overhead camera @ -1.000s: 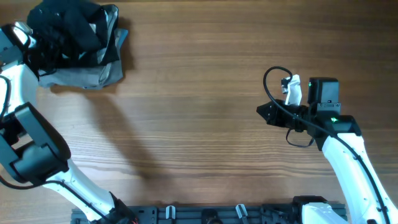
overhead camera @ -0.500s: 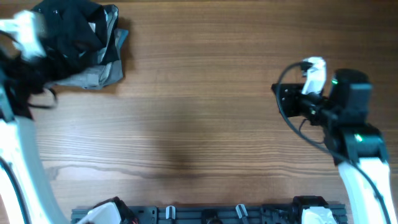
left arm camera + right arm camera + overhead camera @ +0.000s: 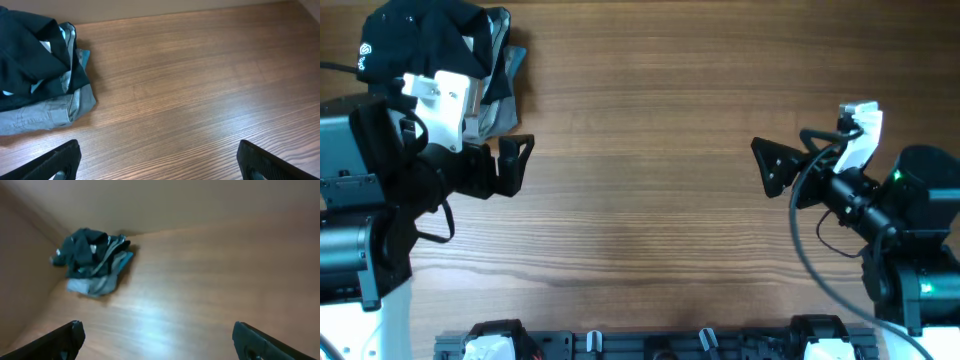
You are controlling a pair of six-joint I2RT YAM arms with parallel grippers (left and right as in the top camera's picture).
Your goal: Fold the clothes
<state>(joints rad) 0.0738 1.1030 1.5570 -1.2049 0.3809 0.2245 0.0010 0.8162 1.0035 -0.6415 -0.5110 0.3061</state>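
Observation:
The clothes (image 3: 445,45) are a crumpled heap of black, dark and grey garments at the table's far left corner, also seen in the left wrist view (image 3: 37,75) and, small and blurred, in the right wrist view (image 3: 95,260). My left gripper (image 3: 520,165) hangs open above bare wood, a little nearer than the heap and to its right, with nothing between its fingers (image 3: 55,162). My right gripper (image 3: 766,168) is at the right side, pointing left across the table. It is open and empty, its fingers (image 3: 262,342) spread wide.
The wooden table (image 3: 640,120) stretches between the two grippers. A dark rail with clips (image 3: 650,345) runs along the near edge. A plain wall (image 3: 175,205) rises behind the table's far edge.
The left arm has come away from the heap, down and to the right. The right arm has swung back to the right, and its gripper has gone from shut to open.

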